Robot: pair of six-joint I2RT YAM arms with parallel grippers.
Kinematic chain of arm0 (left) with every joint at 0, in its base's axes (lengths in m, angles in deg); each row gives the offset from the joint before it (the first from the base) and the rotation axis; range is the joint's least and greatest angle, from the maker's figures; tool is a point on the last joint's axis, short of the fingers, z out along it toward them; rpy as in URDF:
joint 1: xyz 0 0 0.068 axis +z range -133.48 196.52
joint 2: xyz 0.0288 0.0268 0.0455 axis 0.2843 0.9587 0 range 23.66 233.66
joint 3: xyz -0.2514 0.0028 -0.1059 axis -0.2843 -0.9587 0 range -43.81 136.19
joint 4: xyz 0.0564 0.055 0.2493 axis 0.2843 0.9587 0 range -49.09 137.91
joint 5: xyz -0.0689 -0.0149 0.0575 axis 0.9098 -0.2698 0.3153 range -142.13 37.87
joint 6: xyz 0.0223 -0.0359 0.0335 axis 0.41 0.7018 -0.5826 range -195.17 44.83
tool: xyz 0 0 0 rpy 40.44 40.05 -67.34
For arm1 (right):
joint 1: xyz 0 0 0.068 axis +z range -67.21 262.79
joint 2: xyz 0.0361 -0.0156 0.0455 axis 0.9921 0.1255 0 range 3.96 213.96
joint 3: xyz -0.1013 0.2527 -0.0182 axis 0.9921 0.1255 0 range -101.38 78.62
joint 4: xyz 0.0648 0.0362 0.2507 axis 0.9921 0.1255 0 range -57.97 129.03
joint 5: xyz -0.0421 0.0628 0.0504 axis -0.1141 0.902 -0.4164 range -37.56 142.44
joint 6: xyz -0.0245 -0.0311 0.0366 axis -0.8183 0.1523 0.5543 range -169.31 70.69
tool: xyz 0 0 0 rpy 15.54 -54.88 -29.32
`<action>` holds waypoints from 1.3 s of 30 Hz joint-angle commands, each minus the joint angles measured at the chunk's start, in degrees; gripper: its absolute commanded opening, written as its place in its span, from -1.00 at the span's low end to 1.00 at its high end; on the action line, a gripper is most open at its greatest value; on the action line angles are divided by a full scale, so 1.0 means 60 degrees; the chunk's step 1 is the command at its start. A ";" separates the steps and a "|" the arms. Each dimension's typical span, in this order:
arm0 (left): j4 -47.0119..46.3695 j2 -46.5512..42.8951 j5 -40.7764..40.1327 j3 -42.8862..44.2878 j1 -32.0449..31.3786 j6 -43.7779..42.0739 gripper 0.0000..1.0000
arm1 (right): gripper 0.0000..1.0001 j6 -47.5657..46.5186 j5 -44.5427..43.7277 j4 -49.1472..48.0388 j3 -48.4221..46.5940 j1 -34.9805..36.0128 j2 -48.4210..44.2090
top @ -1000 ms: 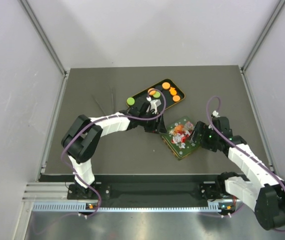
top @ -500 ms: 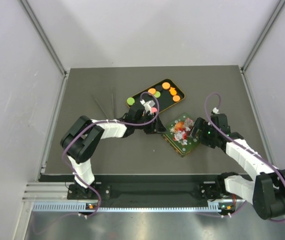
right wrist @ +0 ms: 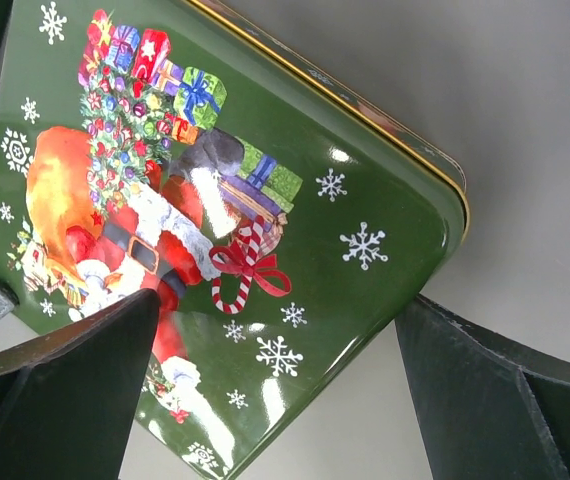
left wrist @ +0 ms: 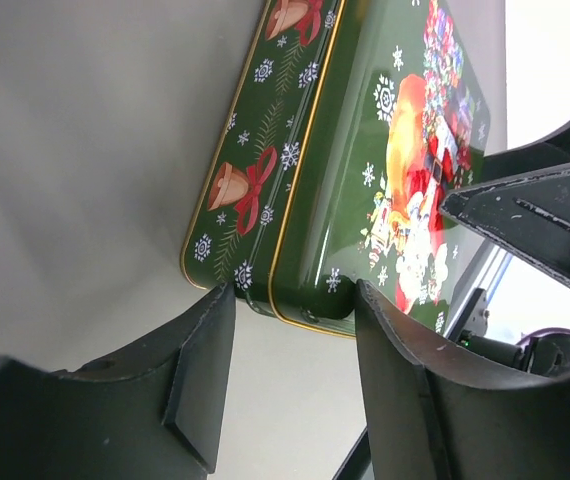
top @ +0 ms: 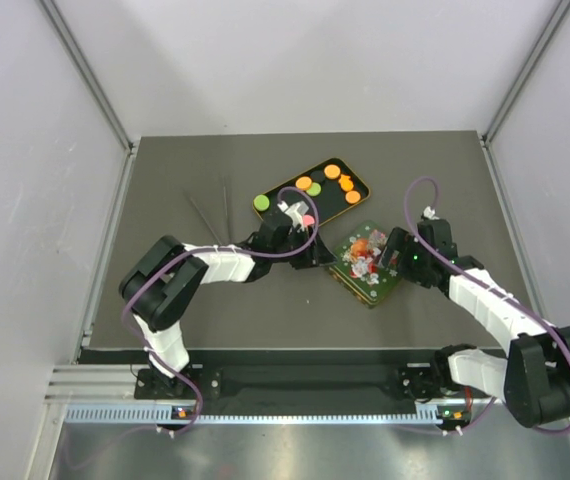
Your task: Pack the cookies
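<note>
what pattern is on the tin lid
The tin lid is dark green with snowflakes and a Santa; right wrist view shows it best.
</note>
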 commanded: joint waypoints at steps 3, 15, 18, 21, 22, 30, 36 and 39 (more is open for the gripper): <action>0.2029 -0.0118 -0.0030 -0.0657 -0.0824 -0.0549 -0.39 | 1.00 -0.0607 0.0727 0.0028 -0.0982 0.0168 0.0084; 0.4429 -0.1159 -0.0689 0.0630 -0.0854 -0.1852 0.26 | 0.99 -0.0768 0.1531 0.0057 -0.1290 -0.0272 0.0289; 0.4680 -0.1217 -0.0718 0.0953 -0.0824 -0.2116 0.32 | 0.99 -0.0842 0.1723 0.0028 -0.1305 -0.0418 0.0348; 0.4929 -0.1247 -0.0616 0.1290 -0.0737 -0.2321 0.36 | 0.99 -0.0871 0.1913 0.0043 -0.1290 -0.0565 0.0319; 0.5074 -0.1232 -0.0587 0.1393 -0.0693 -0.2438 0.36 | 0.99 -0.0857 0.1986 0.0057 -0.1276 -0.0623 0.0319; 0.5823 -0.0530 -0.0220 0.2594 -0.0517 -0.3024 0.37 | 0.99 -0.0915 0.2499 -0.0030 -0.1174 -0.0931 0.0554; 0.5998 0.0086 0.0131 0.3166 -0.0458 -0.3288 0.35 | 0.95 -0.0827 0.2675 -0.0206 -0.1129 -0.1034 0.0583; 0.5970 0.0203 0.0292 0.3298 -0.0444 -0.3288 0.33 | 0.89 -0.0754 0.2836 -0.0279 -0.1115 -0.1078 0.0524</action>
